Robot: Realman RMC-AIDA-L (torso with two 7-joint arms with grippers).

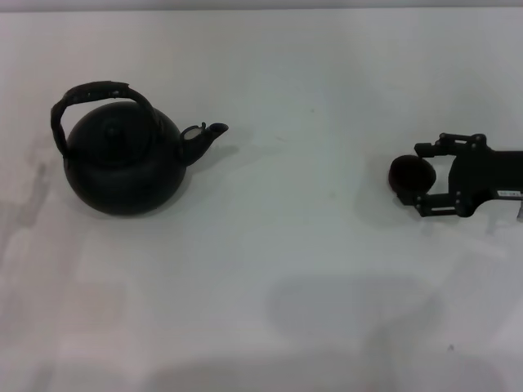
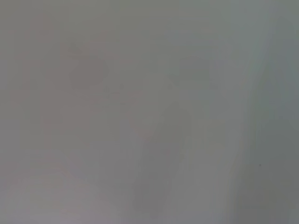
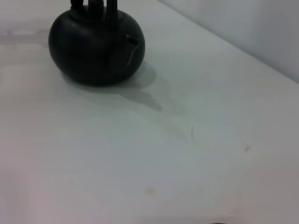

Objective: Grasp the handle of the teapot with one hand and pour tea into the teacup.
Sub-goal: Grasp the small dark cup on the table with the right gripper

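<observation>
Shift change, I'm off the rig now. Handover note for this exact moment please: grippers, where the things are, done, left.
Right gripper: at the table's right side, fingers around the teacup; cup is upright on the table.
Left gripper: not in view; its wrist camera shows only blank surface.
Teapot: on the table at the left, lid on, spout towards the cup but well apart from it. Handle stands up, nothing gripping it.
Done: cup is in the right gripper's reach or grasp; whether it is clamped is unclear.
Left: grasp the handle, bring pot to cup, pour.
</observation>
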